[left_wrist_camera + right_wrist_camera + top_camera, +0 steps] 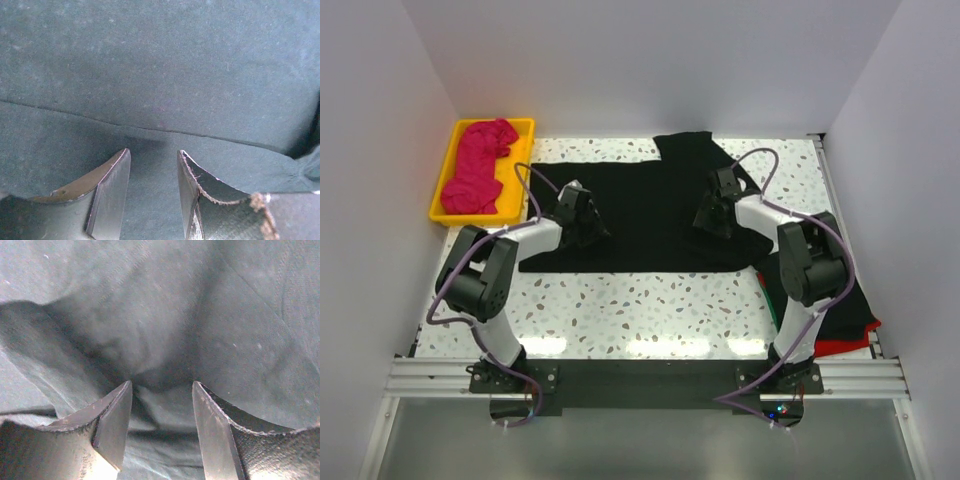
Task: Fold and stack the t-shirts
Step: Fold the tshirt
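Note:
A large black t-shirt (650,215) lies spread flat across the middle of the table, one sleeve pointing to the far side. My left gripper (588,228) rests low on its left part; in the left wrist view it (152,162) is open, with flat black cloth (160,75) and a fold edge just ahead. My right gripper (712,218) is on the shirt's right part; in the right wrist view it (162,390) is open, with puckered black cloth (150,325) rising between the fingers. A magenta-pink t-shirt (480,165) lies crumpled in the tray. Black and red shirts (845,325) lie at the near right.
A yellow plastic tray (448,165) stands at the far left corner. White walls close in the left, back and right sides. The speckled table top (650,300) shows in front of the black shirt. The right arm's upper part reaches over the near-right shirts.

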Controlling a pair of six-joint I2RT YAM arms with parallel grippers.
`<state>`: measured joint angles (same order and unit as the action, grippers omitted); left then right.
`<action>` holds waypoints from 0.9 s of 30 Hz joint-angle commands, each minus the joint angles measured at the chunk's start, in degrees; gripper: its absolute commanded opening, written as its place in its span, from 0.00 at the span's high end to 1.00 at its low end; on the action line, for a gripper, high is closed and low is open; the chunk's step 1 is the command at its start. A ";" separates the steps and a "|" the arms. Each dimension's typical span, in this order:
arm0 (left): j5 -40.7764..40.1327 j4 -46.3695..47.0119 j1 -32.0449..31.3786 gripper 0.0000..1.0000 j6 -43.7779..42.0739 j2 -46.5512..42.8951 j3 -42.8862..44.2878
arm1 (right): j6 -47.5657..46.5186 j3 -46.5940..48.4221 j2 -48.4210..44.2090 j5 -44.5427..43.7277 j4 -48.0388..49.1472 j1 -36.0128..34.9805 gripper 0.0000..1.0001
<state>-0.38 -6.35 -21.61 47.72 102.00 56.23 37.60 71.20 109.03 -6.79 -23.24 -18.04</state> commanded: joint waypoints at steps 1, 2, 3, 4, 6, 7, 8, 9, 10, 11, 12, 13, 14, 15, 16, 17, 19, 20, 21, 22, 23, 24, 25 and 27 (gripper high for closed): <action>-1.99 -2.18 -0.89 0.52 2.99 -1.18 -5.68 | 3.26 -6.50 -1.89 -0.51 0.21 -0.15 0.44; -1.82 -2.09 -0.98 0.52 3.25 -1.45 -7.08 | 3.70 -7.99 -3.46 -0.51 0.65 0.02 0.44; -1.64 -1.91 -1.07 0.52 3.34 -2.14 -7.71 | 4.14 -11.14 -4.35 -0.25 1.96 -0.06 0.44; -1.64 -1.91 -1.16 0.52 3.34 -2.41 -8.32 | 4.75 -12.47 -5.31 -0.16 2.50 -0.06 0.44; -1.55 -2.17 -1.25 0.52 3.34 -3.46 -9.38 | 5.28 -15.98 -8.30 -0.07 3.29 -0.06 0.44; -1.55 -2.79 -1.16 0.52 3.25 -3.91 -9.64 | 5.89 -17.05 -9.35 -0.24 3.55 -0.06 0.44; -1.55 -3.23 -1.16 0.52 3.16 -4.26 -9.56 | 6.16 -17.75 -10.15 -0.07 3.64 -0.06 0.44; -1.73 -3.75 -1.16 0.52 2.90 -5.13 -9.38 | 6.34 -18.46 -11.55 0.19 3.73 -0.06 0.44; -1.90 -4.89 -1.16 0.52 2.64 -5.75 -8.77 | 6.34 -18.46 -12.00 0.80 3.82 -0.06 0.44; -2.16 -5.77 -1.25 0.52 2.46 -6.28 -8.07 | 6.34 -18.12 -12.26 1.07 3.82 -0.06 0.44; -2.43 -6.74 -1.16 0.52 1.76 -7.24 -7.11 | 6.17 -16.37 -12.44 1.42 3.47 -0.06 0.44; -3.30 -8.75 -1.07 0.52 1.32 -7.68 -5.88 | 5.47 -14.79 -12.27 1.69 3.21 -0.06 0.44; -3.83 -9.90 -1.07 0.51 0.80 -8.04 -2.47 | 4.94 -13.03 -12.09 2.47 2.86 0.02 0.44; -4.53 -11.04 -0.72 0.51 -0.69 -8.21 -0.26 | 4.41 -8.93 -11.83 2.91 2.59 0.11 0.44; -5.84 -13.23 -0.37 0.51 -1.66 -7.96 4.98 | 3.45 -6.36 -10.87 3.18 2.24 -0.06 0.44; -6.38 -14.64 0.15 0.50 -3.41 -7.34 8.08 | 2.74 -0.51 -10.16 3.10 0.93 0.02 0.44; -7.00 -18.06 3.14 0.50 -5.09 -4.45 17.63 | 0.46 5.94 -6.67 3.62 0.13 0.72 0.44; -7.44 -18.52 4.19 0.49 -7.19 -3.22 20.56 | -0.16 12.49 -4.90 4.32 -0.57 1.25 0.44; -8.05 -19.13 6.38 0.48 -8.16 -0.34 23.63 | -0.60 15.61 -3.32 5.11 -0.31 3.00 0.44; -9.19 -20.27 7.53 0.48 -9.22 1.35 29.50 | -1.73 18.68 -1.65 5.90 0.04 3.88 0.44; -9.37 -20.72 8.50 0.47 -10.71 3.28 32.51 | -1.83 25.41 2.89 6.26 -0.13 4.85 0.44; -9.90 -21.68 10.08 0.47 -13.07 8.00 35.94 | -1.92 28.79 5.11 6.69 -0.66 6.77 0.44; -11.38 -24.04 10.79 0.47 -14.31 10.57 42.84 | -2.53 32.04 7.75 8.44 -0.31 7.66 0.44; -12.01 -25.02 11.93 0.47 -18.53 17.49 48.69 | -2.89 41.36 14.78 10.82 -0.22 9.42 0.44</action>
<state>-8.69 -25.08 -11.73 37.39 111.37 98.10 37.01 104.47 116.79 0.21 -22.61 -12.12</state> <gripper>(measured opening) 0.528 0.561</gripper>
